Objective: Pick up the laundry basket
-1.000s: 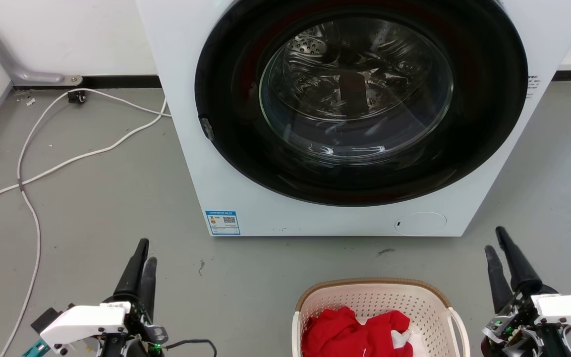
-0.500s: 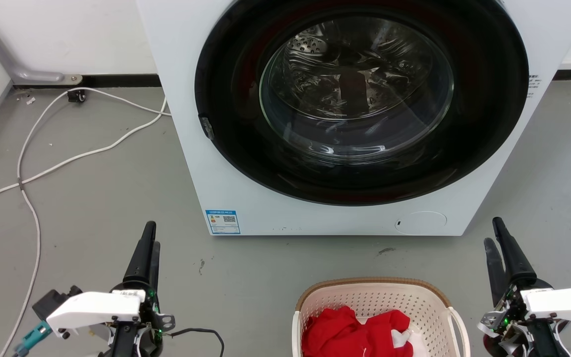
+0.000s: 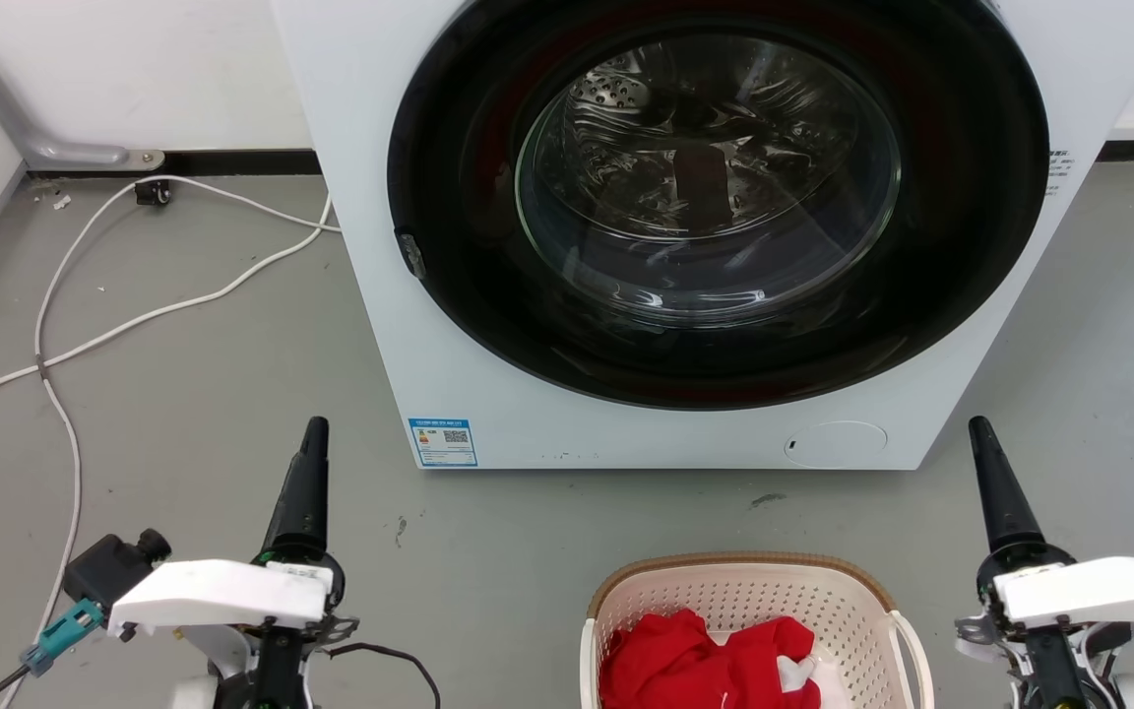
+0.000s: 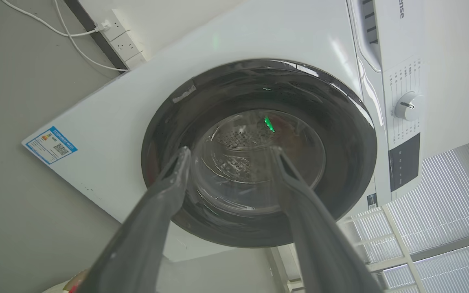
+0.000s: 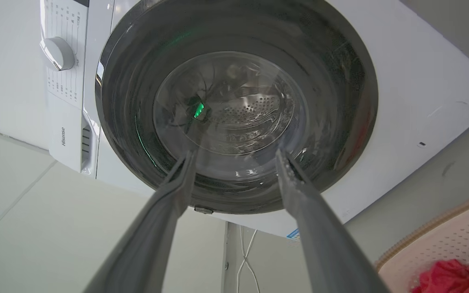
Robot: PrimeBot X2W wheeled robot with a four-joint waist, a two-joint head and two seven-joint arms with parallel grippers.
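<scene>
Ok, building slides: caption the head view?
Left gripper and right gripper flank the cream perforated plastic laundry basket of red cloth before a white front-loading washer.

perforated cream plastic laundry basket [image 3: 754,606]; soft red cloth [image 3: 695,660]; glossy glass washer door [image 3: 710,177]; matt grey floor [image 3: 203,394].

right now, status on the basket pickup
Left gripper open, empty. Right gripper open, empty. Laundry basket on floor between them, untouched, red clothes inside. Washer just beyond it.
</scene>
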